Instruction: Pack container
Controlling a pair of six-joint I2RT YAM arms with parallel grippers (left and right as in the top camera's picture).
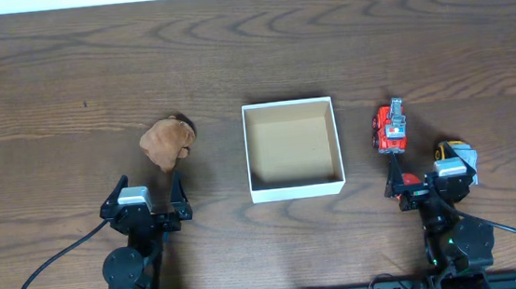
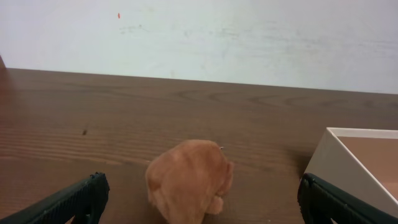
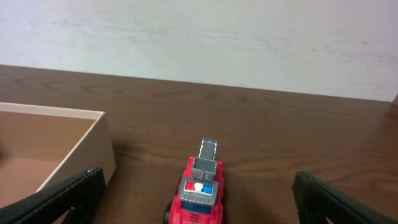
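The container [image 1: 297, 190], a square white-walled box with a bare tan inside, sits mid-table. A brown plush toy [image 1: 166, 141] lies to its left, and a red toy fire truck [image 1: 390, 128] stands to its right. My left gripper [image 1: 148, 188] is open just short of the plush toy. In the left wrist view the plush toy [image 2: 189, 177] lies between the spread fingers [image 2: 87, 198], untouched, with the container wall [image 2: 329, 163] at right. My right gripper [image 1: 420, 170] is open just in front of the truck. The right wrist view has the truck [image 3: 200, 193] centred between the fingers [image 3: 81, 190], apart from both.
A yellow and grey object [image 1: 454, 154] lies beside the right gripper, partly hidden by it. The container's wall [image 3: 93, 149] stands left of the truck. Dark wooden table [image 1: 65, 77] stretches behind all the objects; the arm bases stand at the front edge.
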